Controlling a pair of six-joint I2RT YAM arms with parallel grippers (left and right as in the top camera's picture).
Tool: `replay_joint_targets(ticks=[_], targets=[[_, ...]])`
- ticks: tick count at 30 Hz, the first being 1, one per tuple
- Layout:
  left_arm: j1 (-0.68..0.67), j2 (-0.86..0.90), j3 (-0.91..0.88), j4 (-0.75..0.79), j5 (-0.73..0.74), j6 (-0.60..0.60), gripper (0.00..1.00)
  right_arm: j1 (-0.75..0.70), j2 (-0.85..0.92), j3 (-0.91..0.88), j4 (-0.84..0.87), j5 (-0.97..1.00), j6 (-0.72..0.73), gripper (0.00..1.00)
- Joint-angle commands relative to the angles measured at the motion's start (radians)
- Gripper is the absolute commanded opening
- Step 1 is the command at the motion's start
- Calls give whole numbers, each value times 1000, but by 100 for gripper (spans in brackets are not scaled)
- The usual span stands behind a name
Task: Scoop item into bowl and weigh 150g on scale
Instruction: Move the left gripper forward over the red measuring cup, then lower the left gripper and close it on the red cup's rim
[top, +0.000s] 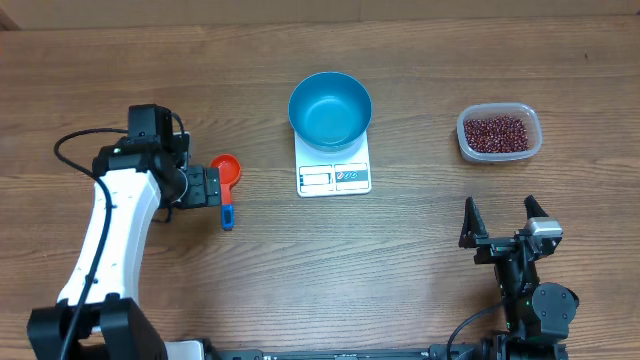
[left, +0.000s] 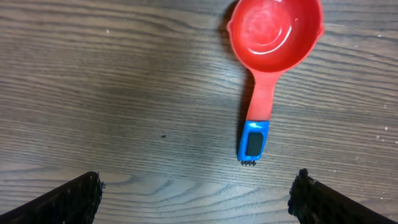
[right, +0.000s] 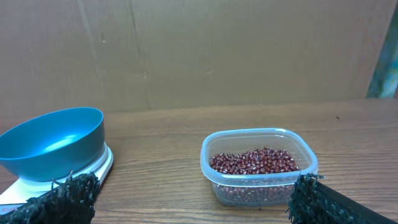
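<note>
Plainly, the left claw (left: 196, 200) stands wide and holds nothing, hovering over the bench (left: 93, 74). Just ahead of it, off-centre toward one finger, lies the red scoop (left: 261, 93), empty, cup away and blue-tipped handle nearest. It looks like light, stiff plastic. The straight handle just above the blue tip is probably the best place to grip, since the round cup would likely slip.

The right claw (right: 193, 206) is also wide and empty. Straight ahead of it sits the clear tub (right: 214, 180) of beans (right: 252, 162). They are small, hard and loose, likely to roll and scatter, so they need scooping rather than pinching. Ahead and to its left the blue bowl (right: 50, 140) rests empty on the scale (right: 99, 165).

Only the left wrist view shows the scoop's bare inside and handle detail. The right wrist view alone gives the depth of the heap from the side. From overhead the scale's front panel shows, though too small to read.
</note>
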Motion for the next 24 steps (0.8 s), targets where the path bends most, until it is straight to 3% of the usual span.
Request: replay_joint_targets(ticks=[1,24], targets=[[4,14,24,4,19,-29,100,5,-8,-10,2,6,-5,100],[4,19,24,132,33,-40,100,5,-8,-10,2,6,-5,100]])
